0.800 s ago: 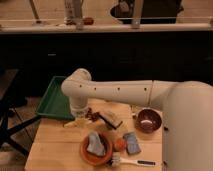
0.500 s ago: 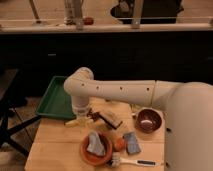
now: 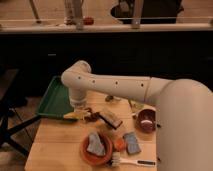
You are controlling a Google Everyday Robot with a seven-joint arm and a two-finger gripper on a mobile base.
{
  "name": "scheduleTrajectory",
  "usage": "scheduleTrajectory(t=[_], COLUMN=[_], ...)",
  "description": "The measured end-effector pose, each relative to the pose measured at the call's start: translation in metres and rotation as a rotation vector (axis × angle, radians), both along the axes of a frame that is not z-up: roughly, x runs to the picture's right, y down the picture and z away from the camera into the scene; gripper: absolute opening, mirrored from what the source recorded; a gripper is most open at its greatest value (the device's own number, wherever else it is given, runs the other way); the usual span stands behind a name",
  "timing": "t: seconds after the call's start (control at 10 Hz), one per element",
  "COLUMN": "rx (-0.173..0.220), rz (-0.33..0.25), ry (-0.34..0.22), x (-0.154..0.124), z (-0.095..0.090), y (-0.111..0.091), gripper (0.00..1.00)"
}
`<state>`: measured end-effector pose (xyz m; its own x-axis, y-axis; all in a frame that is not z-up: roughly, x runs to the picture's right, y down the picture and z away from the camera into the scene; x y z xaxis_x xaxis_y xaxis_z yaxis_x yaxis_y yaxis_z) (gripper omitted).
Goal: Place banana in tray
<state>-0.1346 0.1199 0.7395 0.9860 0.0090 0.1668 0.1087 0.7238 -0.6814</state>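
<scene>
The banana (image 3: 71, 115) is small and pale yellow and hangs under my gripper (image 3: 78, 113), well above the wooden table's back left part. The gripper points down from the white arm and is shut on the banana. The dark green tray (image 3: 54, 98) lies right behind and to the left of the banana, at the table's back left corner. The banana is at the tray's near rim, not inside it. The wrist hides part of the tray's right side.
A dark reddish thing (image 3: 111, 119) lies just right of the gripper. A round orange-brown dish (image 3: 86, 152) holds a grey sponge (image 3: 95, 144). An orange fruit (image 3: 119, 144), a blue sponge (image 3: 131, 142), a brown bowl (image 3: 146, 120) and a brush (image 3: 128, 161) lie to the right.
The arm and gripper have risen a little, and the banana has risen with them towards the tray's near rim.
</scene>
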Motion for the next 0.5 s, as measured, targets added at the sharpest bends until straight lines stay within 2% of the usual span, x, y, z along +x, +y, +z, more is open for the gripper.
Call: scheduleTrajectory(t=[0.3,0.5], rx=[0.023,0.031], rz=[0.015,0.020], ry=[-0.025,-0.029], x=[-0.022,-0.024], z=[0.008,0.014], y=[-0.011,-0.017], gripper=[0.00,0.00])
